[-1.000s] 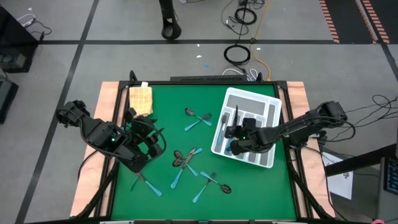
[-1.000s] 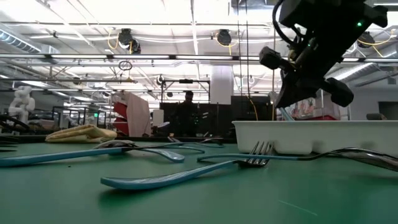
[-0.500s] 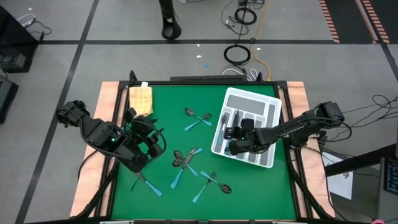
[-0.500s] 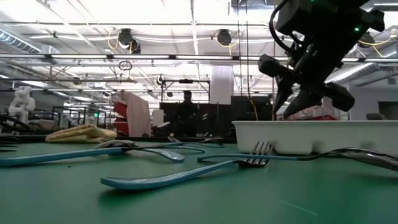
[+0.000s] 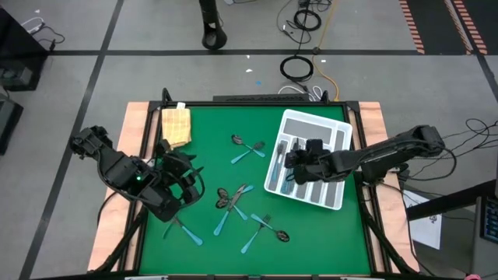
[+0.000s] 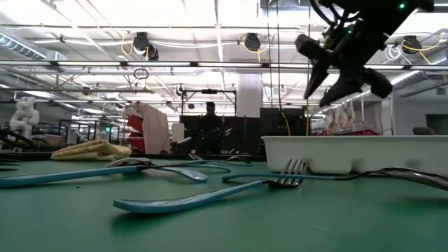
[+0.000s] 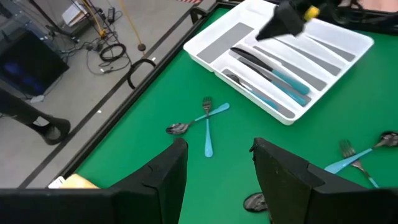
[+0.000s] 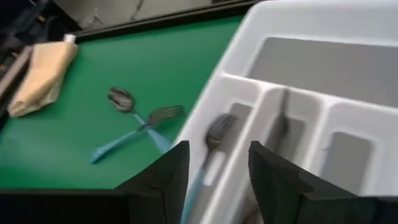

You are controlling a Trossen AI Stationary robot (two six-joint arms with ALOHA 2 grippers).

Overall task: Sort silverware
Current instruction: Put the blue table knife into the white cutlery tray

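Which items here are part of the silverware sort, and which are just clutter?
Job:
- loose silverware on the mat
- white cutlery tray with pieces already in it
- right gripper, open above the tray
- left gripper, open over the mat

Lying about:
- tan folded cloth
- cables on the floor

Bright overhead lights, glare above, right wrist view blurred

You have blue-handled, dark-headed silverware [image 5: 233, 204] lying flat and scattered on the green mat: a crossed fork and spoon [image 5: 247, 148] far centre, more crossed pieces nearer, and several already in the white tray [image 5: 336, 131] at right.
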